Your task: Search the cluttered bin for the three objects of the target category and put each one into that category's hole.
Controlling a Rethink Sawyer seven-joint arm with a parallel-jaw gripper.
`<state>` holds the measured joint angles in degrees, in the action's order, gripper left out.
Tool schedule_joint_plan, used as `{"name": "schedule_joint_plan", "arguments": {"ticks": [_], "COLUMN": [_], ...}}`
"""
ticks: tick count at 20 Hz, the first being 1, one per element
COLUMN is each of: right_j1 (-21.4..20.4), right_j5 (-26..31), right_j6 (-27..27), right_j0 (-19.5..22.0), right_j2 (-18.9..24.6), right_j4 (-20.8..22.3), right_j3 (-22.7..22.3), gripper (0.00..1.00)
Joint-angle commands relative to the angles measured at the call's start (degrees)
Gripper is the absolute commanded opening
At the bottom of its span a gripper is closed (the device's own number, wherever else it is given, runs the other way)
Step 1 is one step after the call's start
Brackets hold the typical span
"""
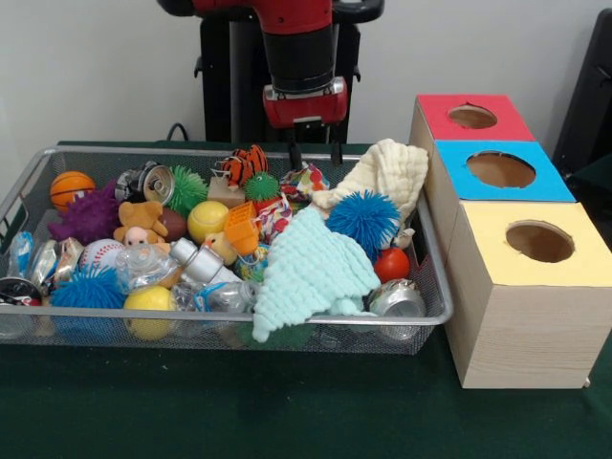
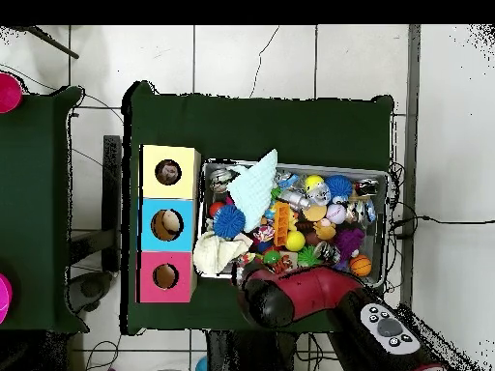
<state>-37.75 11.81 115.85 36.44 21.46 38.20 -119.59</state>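
Above the bin's (image 1: pixel 29 182) far rim, hovering gripper (image 1: pixel 316 153), jaws parted, empty. Searching step; next, descent onto a target.

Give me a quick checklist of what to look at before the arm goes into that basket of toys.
1. Gripper above the wire bin, holding nothing: ok.
2. Red hole, blue hole and yellow hole uncovered: ok.
3. Mint cloth and cream cloth hiding things beneath: not ok.
4. Toys packed together, little room around the blue spiky ball: not ok.
5. Which category is wanted: cannot tell.
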Motion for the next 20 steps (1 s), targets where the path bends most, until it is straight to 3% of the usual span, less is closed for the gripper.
{"name": "schedule_joint_plan", "arguments": {"ticks": [1,8,13,20], "right_j1": [-2.0,-1.3,5.0,7.2], "right_j5": [3.6,2.9,-1.5,-3.5], "right_j6": [1.8,2.5,4.8,5.9], "right_j0": [-0.8,-2.9,-7.8,-11.3], "right_j2": [4.8,2.9,-2.7,-5.9], "right_j4": [-3.7,-3.8,-1.0,-1.3], "right_j3": [-0.4,1.3,6.9,8.8], "gripper": [1.00,1.00,1.00,1.00]}}
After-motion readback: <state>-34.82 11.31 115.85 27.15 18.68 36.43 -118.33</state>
